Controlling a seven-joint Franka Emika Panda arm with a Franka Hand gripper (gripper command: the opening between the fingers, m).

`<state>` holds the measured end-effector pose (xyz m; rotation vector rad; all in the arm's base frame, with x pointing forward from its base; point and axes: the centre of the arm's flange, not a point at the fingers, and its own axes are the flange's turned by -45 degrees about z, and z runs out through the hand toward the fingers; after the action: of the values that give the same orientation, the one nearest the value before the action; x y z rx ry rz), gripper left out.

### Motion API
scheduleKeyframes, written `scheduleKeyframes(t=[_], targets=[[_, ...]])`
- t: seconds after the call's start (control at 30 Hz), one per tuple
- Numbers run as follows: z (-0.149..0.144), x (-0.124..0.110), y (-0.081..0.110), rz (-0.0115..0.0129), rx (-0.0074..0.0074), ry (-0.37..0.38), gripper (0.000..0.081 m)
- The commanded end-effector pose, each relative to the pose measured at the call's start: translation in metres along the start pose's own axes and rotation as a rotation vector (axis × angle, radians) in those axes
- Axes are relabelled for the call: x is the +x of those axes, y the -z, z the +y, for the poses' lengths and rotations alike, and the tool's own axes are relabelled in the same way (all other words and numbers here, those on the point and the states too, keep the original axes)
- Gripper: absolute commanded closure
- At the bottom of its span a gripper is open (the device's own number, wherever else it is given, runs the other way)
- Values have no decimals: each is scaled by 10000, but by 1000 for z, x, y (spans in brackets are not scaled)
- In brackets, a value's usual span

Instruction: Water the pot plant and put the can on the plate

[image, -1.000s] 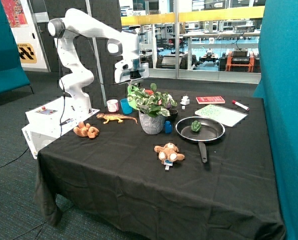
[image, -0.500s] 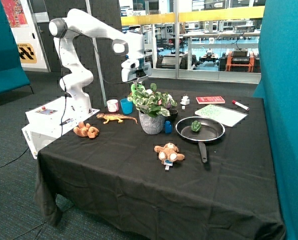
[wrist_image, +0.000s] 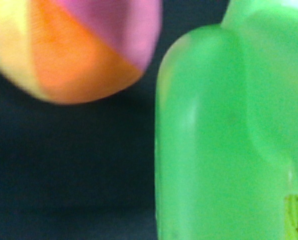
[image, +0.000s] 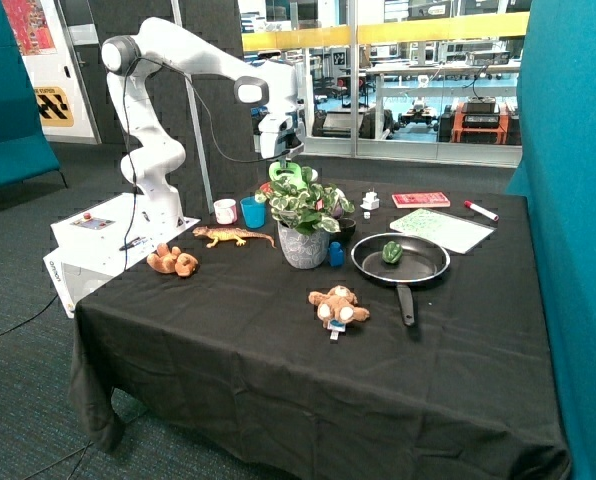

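I carried the can above the pot plant, at the pouring part of the job.

From largest to smallest: the black table (image: pixel 278 370) bore everything. The pot plant (image: pixel 303 215) stood near its middle, with a black frying pan (image: pixel 400 260) at about its three o'clock. My gripper (image: pixel 283 160) hung just over the leaves at the plant's eleven o'clock, clamped on the can (image: pixel 290 175) from above, I judge so that its body could tip toward the foliage. In my wrist view the can (wrist_image: pixel 229 140) filled the frame beside a blurred orange-and-purple thing (wrist_image: pixel 74 45). I could not tell which way the spout pointed or how its long axis lay. I could not make out a plate, so the placing remained undone.
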<state>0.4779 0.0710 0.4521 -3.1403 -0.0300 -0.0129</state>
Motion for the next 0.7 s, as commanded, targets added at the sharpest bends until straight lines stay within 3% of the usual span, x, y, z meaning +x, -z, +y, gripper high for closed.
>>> scheduleKeyframes(t=[0.0,0.67], targets=[[-39,-6,8,-83,-2,2074,808],[-90,-29,13,-83,9,4805,808]])
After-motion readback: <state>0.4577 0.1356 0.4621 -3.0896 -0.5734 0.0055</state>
